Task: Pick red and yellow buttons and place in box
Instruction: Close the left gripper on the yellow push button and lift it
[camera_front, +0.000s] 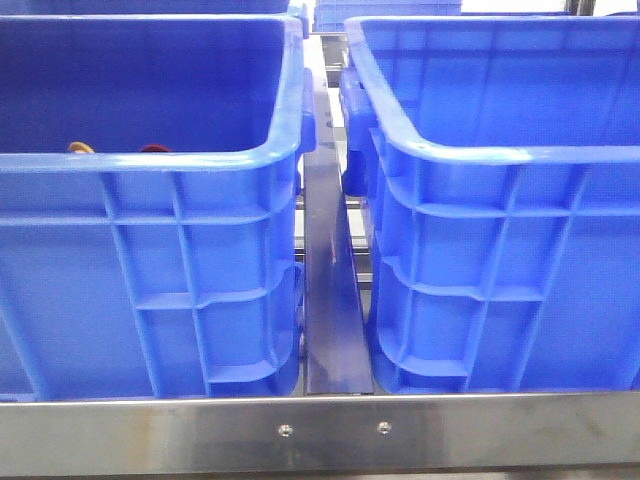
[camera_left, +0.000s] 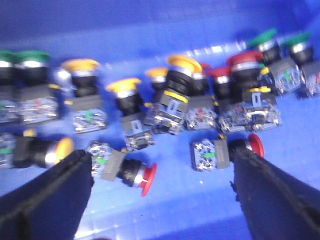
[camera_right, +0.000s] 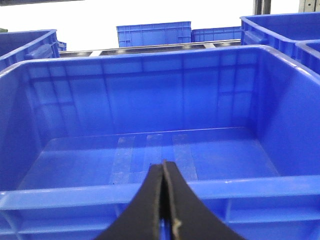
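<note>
The left crate (camera_front: 150, 250) wall hides almost all of the yellow button (camera_front: 80, 148) and red button (camera_front: 155, 149). The left wrist view is blurry.

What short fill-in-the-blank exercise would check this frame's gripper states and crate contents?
1. The left gripper hangs over the push buttons with its fingers ____.
2. The right gripper has its fingers ____.
3. The crate in front of the right gripper holds ____ buttons.
4. The button lying on its side nearest between the left gripper's fingers has a ____ cap.

Missing words: open; shut; no; red
</note>
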